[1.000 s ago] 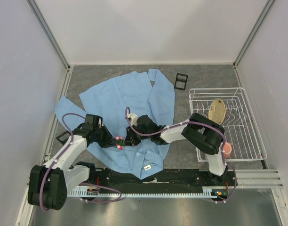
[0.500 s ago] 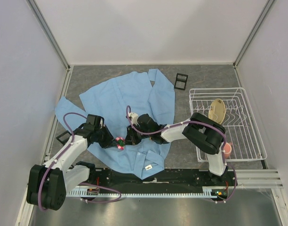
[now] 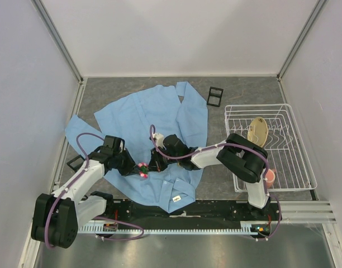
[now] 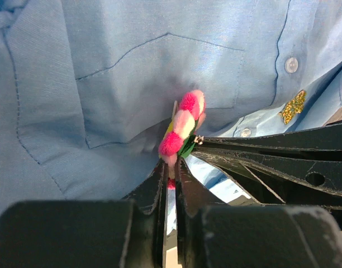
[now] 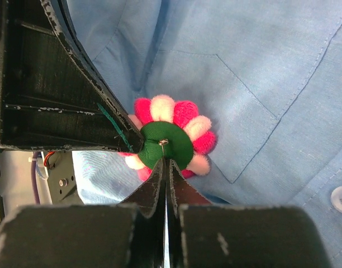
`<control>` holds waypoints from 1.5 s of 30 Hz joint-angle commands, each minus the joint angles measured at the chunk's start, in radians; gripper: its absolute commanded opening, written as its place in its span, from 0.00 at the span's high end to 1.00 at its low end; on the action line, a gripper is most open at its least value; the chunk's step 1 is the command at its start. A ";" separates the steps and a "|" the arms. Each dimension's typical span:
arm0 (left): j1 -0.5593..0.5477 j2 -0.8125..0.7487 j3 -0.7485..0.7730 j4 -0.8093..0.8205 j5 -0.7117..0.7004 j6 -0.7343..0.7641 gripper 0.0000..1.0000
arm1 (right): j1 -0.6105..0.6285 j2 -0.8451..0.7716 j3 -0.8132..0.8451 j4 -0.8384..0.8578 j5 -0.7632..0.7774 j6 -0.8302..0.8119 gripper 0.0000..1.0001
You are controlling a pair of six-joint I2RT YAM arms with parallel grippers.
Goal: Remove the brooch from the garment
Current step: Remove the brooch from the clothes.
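One brooch [image 3: 142, 168], one shirt [image 3: 154, 109], two grippers. The brooch sits at the shirt's near front, between both grippers. The left gripper [image 4: 170, 167] pinches its petal rim. The right gripper [image 5: 165, 163] is closed on its green back, which the right wrist view shows. Only the left wrist view shows one gold emblem [image 4: 293, 106].

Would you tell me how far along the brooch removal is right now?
Done: both grippers are at the brooch. In hand: left gripper clamps its rim; right gripper is shut at its green back. Left: lifting it clear of the garment.
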 commanded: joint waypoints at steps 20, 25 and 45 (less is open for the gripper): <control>-0.036 -0.085 -0.008 0.033 -0.048 -0.078 0.58 | 0.009 0.003 0.032 0.056 -0.011 0.020 1.00; -0.036 -0.095 -0.022 0.064 -0.031 -0.091 0.53 | 0.009 0.000 0.018 0.073 -0.015 0.034 1.00; -0.036 -0.076 -0.066 0.113 -0.095 -0.099 0.64 | 0.009 0.006 -0.011 0.137 -0.048 0.073 1.00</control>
